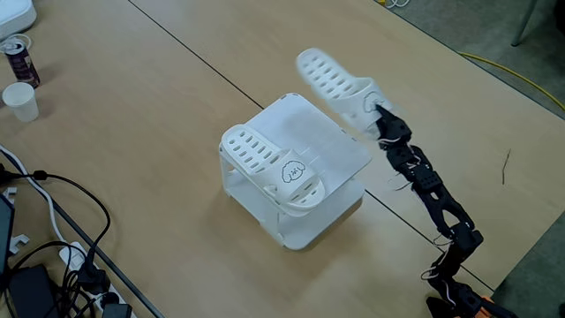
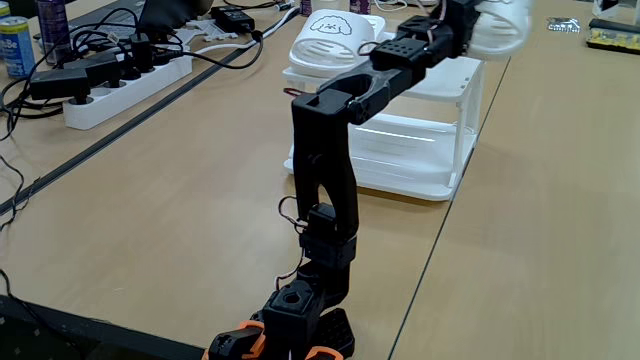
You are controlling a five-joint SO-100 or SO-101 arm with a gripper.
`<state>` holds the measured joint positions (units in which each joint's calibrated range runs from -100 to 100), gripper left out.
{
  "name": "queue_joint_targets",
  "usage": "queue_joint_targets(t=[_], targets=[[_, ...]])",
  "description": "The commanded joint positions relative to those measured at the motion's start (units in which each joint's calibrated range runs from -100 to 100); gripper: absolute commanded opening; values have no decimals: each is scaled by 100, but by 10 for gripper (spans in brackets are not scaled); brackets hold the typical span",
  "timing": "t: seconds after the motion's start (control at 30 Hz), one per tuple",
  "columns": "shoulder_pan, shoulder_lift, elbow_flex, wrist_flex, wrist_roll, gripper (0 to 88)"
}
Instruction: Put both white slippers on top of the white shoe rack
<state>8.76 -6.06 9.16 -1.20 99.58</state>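
STEP second slipper in transit | end effector [image 1: 378, 109] clenched on white slipper [image 1: 331, 81] held aloft upper centre | first slipper [image 1: 274, 168] sits on shoe rack [image 1: 340, 146] | NEXT lower onto bare rear panel, then release

Black segmented arm [image 2: 325, 170], orange base parts, thin exposed wires.

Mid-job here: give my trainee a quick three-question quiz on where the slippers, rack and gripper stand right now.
1. True or false: one white slipper already lies on the white shoe rack.
2. What does the gripper hold?
3. The held slipper is: A) on the table, B) in the air beside the rack's top, C) on the lower shelf.

Key: 1 true. 2 the second white slipper. 3 B.
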Motion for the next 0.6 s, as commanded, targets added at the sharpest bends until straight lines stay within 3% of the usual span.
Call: queue_joint_targets(t=[0.0,0.57], targets=[[-317,-660,-605,17,42,8],[-671,-677,450,17,42,8]])
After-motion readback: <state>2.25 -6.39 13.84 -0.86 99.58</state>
